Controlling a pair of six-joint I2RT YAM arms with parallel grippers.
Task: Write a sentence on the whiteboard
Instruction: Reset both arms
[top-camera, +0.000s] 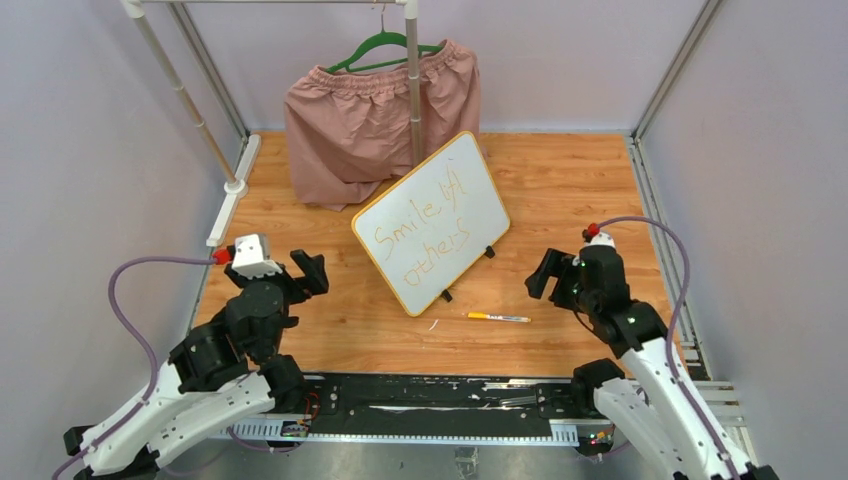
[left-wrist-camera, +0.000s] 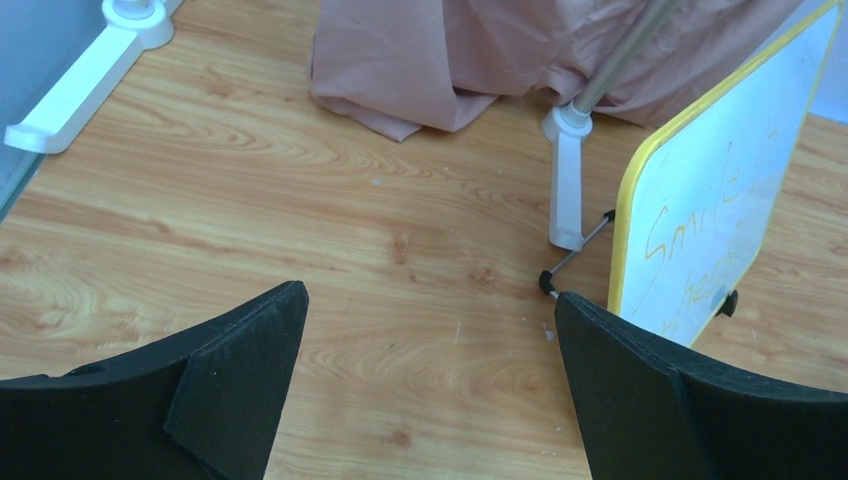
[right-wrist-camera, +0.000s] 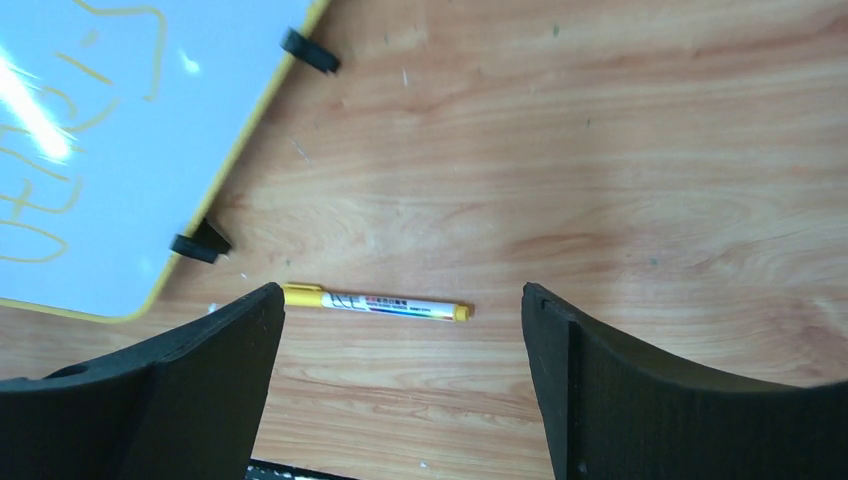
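The whiteboard (top-camera: 432, 222) with a yellow-orange frame stands tilted on small black feet at the table's middle. It also shows in the left wrist view (left-wrist-camera: 720, 190) and the right wrist view (right-wrist-camera: 120, 170). The sentence (top-camera: 420, 238), orange handwriting in two lines, reads roughly "Smile ... others". A white marker with a yellow cap (top-camera: 498, 317) lies flat on the table in front of the board, also in the right wrist view (right-wrist-camera: 378, 303). My left gripper (top-camera: 308, 272) is open and empty, left of the board. My right gripper (top-camera: 545, 275) is open and empty, right of the board, above the marker.
Pink shorts (top-camera: 375, 120) hang on a green hanger (top-camera: 385, 48) from a white rack behind the board. A rack pole (top-camera: 412, 85) comes down to a white foot (left-wrist-camera: 565, 190) beside the board. Another rack foot (top-camera: 232, 200) lies at the left. A black rail (top-camera: 440, 395) runs along the near edge.
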